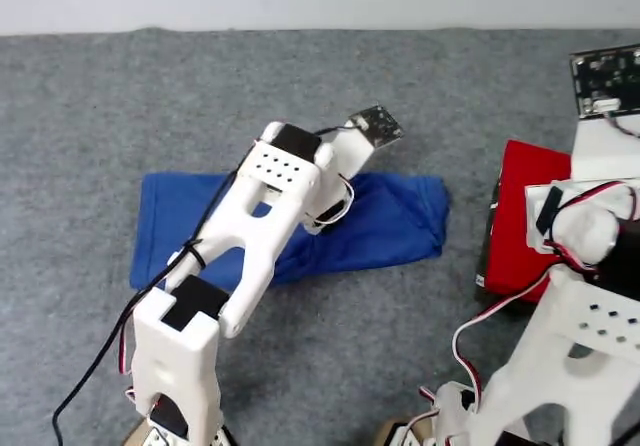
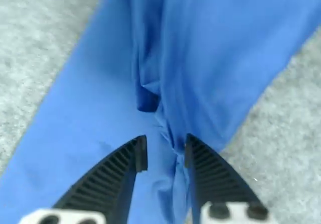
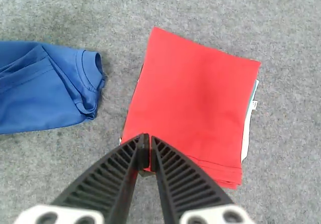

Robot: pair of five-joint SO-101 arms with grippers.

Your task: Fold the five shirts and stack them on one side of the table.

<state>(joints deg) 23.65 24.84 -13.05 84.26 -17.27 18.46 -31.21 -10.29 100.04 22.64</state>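
The blue shirt (image 1: 395, 228) lies flat mid-table under the left gripper (image 2: 161, 153), whose jaws stand slightly parted astride a crease, while the right gripper (image 3: 147, 146), closed and empty, hangs over the near edge of the red shirt (image 3: 195, 103) at three o'clock, with bare table (image 1: 300, 86) toward twelve.

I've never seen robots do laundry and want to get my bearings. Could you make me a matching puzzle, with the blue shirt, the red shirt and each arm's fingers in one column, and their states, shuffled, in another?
Column one:
1. blue shirt
2. red shirt
3. left fingers
4. right fingers

Column two:
A. folded into a neat rectangle, with other layers under it
B. shut, at the red cloth's edge
C. lying long and rumpled on the grey table
D. apart, with a ridge of blue cloth between them

Pairs: 1-C, 2-A, 3-D, 4-B
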